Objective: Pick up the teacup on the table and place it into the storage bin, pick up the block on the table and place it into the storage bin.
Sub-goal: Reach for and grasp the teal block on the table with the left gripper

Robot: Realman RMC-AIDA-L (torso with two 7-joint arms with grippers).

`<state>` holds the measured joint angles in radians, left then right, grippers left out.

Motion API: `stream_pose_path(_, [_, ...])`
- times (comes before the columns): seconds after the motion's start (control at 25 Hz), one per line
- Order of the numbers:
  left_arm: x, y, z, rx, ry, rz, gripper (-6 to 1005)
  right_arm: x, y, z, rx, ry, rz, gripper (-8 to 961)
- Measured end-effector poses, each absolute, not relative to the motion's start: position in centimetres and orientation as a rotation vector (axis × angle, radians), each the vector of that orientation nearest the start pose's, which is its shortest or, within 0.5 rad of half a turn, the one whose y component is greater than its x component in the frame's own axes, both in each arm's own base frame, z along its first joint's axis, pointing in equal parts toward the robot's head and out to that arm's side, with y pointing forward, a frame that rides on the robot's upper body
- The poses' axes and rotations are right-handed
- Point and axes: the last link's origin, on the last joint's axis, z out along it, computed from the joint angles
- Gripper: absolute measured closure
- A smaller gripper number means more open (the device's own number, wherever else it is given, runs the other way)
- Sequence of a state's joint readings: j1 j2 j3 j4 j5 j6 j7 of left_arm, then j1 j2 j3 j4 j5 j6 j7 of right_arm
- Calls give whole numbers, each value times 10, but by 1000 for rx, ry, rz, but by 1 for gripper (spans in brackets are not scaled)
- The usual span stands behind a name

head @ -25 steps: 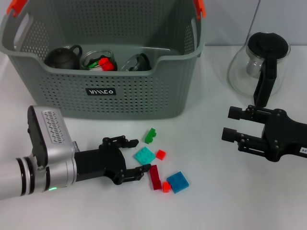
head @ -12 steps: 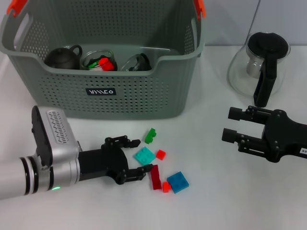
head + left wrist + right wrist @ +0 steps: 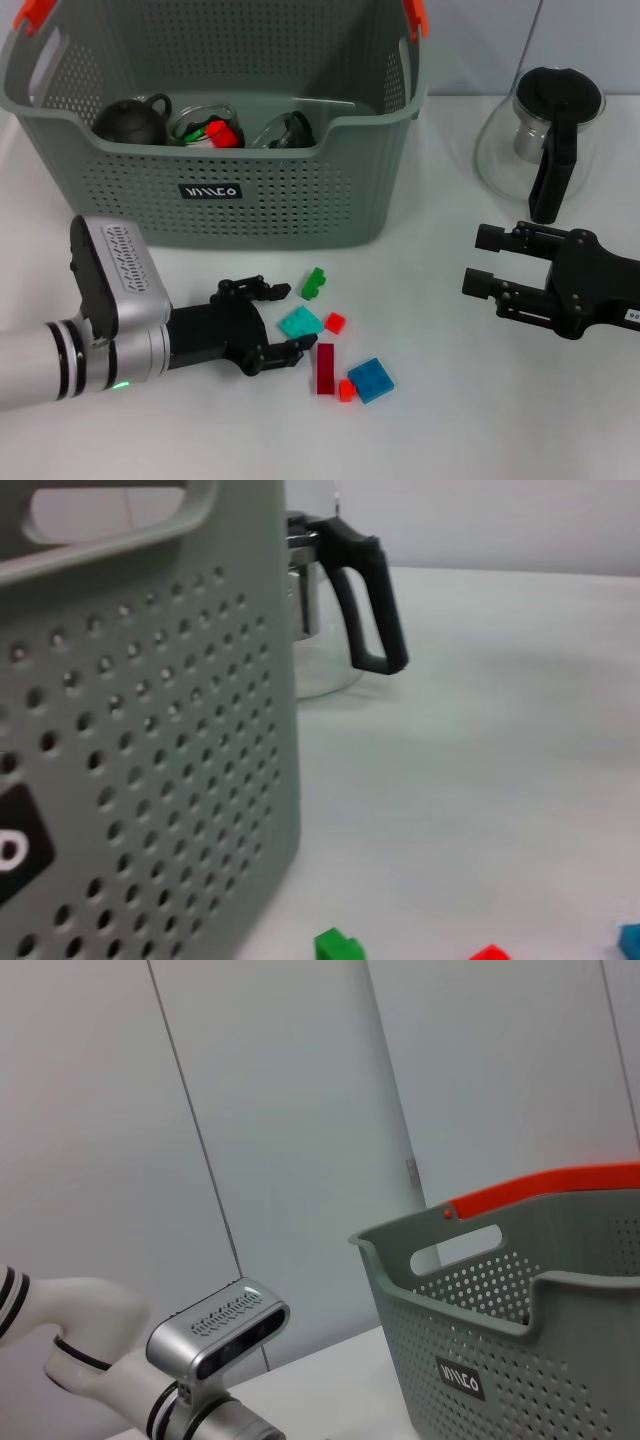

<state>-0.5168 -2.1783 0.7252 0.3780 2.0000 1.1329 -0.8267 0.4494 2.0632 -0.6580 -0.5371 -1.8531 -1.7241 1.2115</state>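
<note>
The left claw (image 3: pixel 268 325), fingers spread, sits beside the small teal plastic block (image 3: pixel 301 323), light, stiff, best pinched across its flat sides

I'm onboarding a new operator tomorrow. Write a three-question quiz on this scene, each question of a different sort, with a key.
1. True or false: the left end effector grips the teal block.
2. The glass coffee pot stands: A) inside the storage bin; B) on the table beyond the right end effector.
3. Fill in: the small block nearest the storage bin's front wall is coloured ____.

Key: 1 false, it is open beside it; 2 B; 3 green.
</note>
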Motion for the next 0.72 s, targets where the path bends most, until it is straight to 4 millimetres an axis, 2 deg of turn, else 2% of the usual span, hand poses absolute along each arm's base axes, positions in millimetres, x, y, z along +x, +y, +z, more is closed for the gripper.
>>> stream_pose_path(0.72, [-302, 304, -90, -2639, -343, -380, 276, 267, 295, 4, -2681, 533, 1015, 280])
